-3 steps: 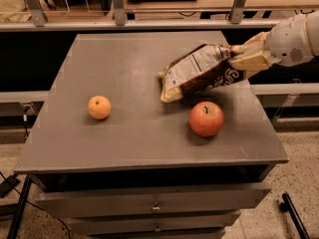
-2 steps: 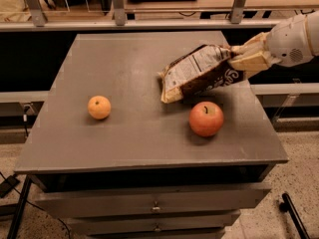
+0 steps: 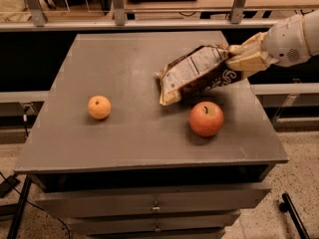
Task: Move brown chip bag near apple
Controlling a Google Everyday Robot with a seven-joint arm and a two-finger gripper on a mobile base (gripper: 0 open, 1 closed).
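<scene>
Shut 1 second ago, tool (image 3: 238, 59) now opening at right end of brown chip bag (image 3: 192, 73), just behind apple (image 3: 206, 118).

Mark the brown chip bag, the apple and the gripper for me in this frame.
brown chip bag (image 3: 192, 69): camera view, on its white label panel.
apple (image 3: 206, 119): camera view, on its red front, below the stem.
gripper (image 3: 239, 59): camera view, far right, between the fingertips opening at the bag's end.

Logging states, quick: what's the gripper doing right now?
Gripper: opening on the brown chip bag, at its right end, by the right edge of the table.
</scene>
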